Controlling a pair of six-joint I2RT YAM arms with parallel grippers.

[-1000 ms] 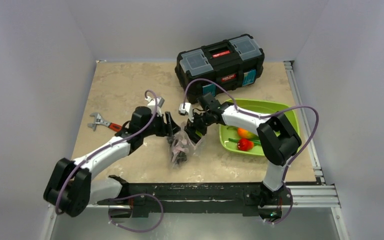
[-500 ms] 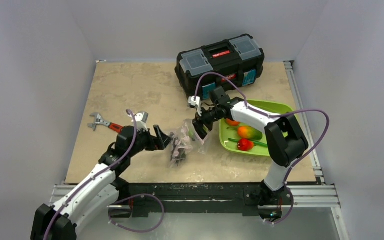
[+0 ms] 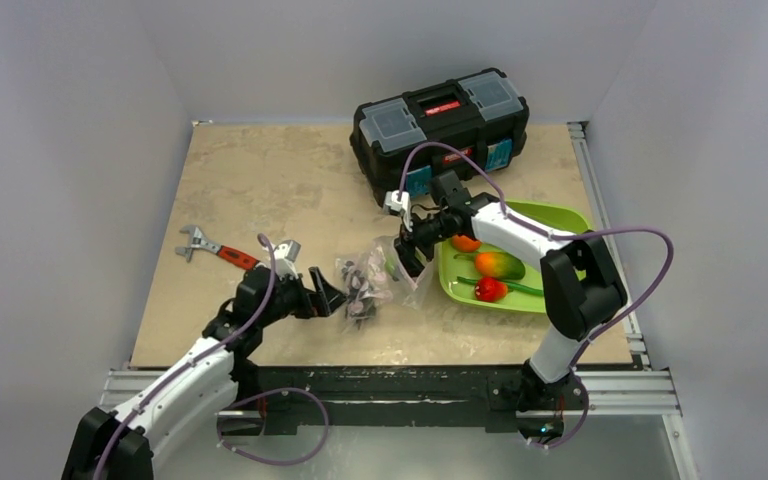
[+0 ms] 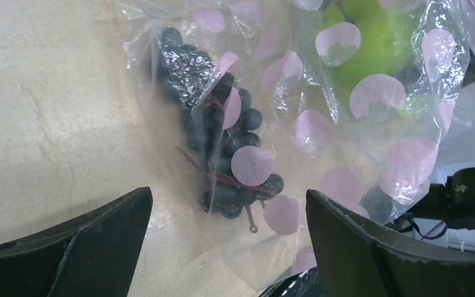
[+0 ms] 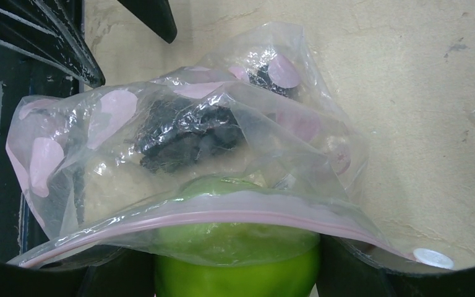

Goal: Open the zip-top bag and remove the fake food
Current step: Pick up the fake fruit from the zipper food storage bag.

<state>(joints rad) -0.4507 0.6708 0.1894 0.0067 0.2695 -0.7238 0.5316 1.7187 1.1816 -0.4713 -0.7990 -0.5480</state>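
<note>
my left hand [image 3: 332, 296] gapes wide, holding nothing, just at 9 o'clock of the zip-top bag [image 3: 372, 276] lying on the worktop [image 3: 280, 180]. my right hand [image 3: 406, 258] grips the green apple [image 5: 235, 281] at the bag's mouth, 3 o'clock side. grapes [image 4: 222, 154] lie inside.

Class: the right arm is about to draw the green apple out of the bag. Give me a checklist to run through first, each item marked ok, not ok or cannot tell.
1. The right gripper closed on the green apple: ok, the apple sits between its fingers.
2. Mouth of the zip-top bag open: ok, the zip strip arches over the apple.
3. The left gripper pinning the bag: not ok, jaws wide, holding nothing.
4. The grapes out of the way: ok, they lie deeper in the bag.
5. Room in the green tray: ok, bare floor shows.
</note>
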